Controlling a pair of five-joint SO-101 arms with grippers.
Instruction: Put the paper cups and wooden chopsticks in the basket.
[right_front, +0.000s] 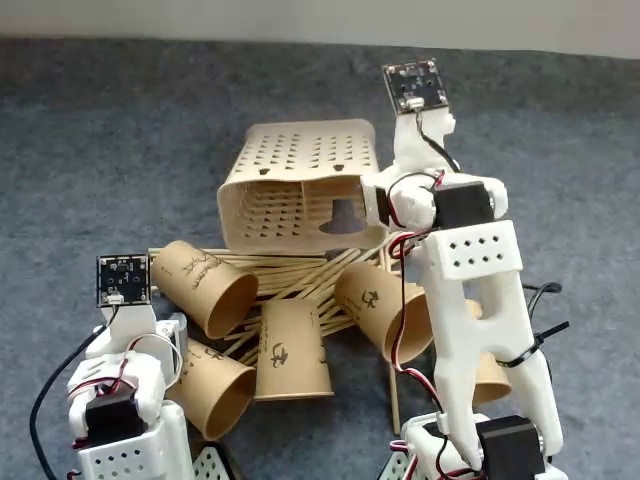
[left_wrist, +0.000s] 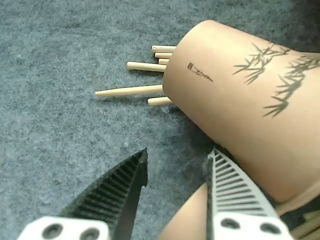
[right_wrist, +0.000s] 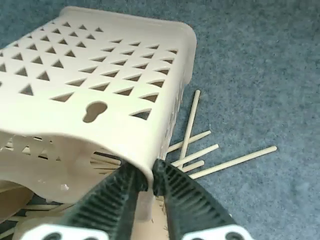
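Basket (right_wrist: 100, 75) lies tipped on its side, mouth toward the cups (right_front: 290, 350) and chopsticks (right_front: 300, 272) loose just before it. The right gripper (right_wrist: 145, 175) is clenched on its rim and should turn it upright slowly, lest the thin wall slip. The left gripper (left_wrist: 175, 160) hangs spread beside a cup.

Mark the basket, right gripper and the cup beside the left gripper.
basket (right_front: 310, 150): high view, perforated wall.
right gripper (right_wrist: 150, 175): right wrist view, between fingertips.
cup (left_wrist: 235, 100): left wrist view, side wall.
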